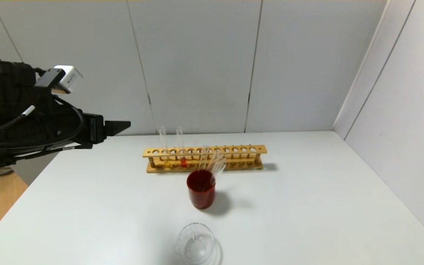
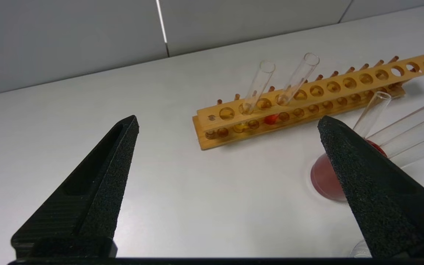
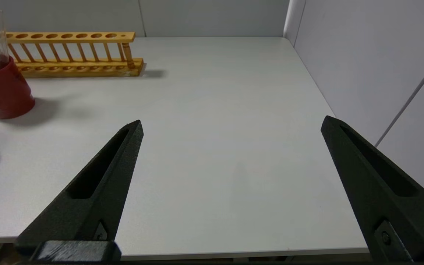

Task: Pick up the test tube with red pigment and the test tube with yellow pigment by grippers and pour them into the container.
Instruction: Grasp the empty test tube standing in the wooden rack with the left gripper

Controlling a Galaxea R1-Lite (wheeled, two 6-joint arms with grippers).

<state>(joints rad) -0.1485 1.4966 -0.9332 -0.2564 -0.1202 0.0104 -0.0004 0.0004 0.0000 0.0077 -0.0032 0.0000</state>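
Observation:
The test tube with yellow pigment [image 1: 163, 145] and the test tube with red pigment [image 1: 180, 145] stand side by side near the left end of a wooden rack [image 1: 234, 150]. The left wrist view shows the yellow one [image 2: 258, 84] and the red one [image 2: 297, 78] too. The clear glass container [image 1: 195, 243] sits near the table's front edge. My left gripper [image 1: 123, 125] is raised off the table's left side, away from the rack. It is open and empty [image 2: 228, 118]. My right gripper [image 3: 232, 123] is open and empty over the table's right front; it is out of the head view.
A dark-red cup [image 1: 201, 191] with several clear tubes [image 1: 215, 163] leaning in it stands between rack and container. It also shows in the left wrist view [image 2: 324, 180] and right wrist view [image 3: 2, 88]. Grey walls bound the table behind and to the right.

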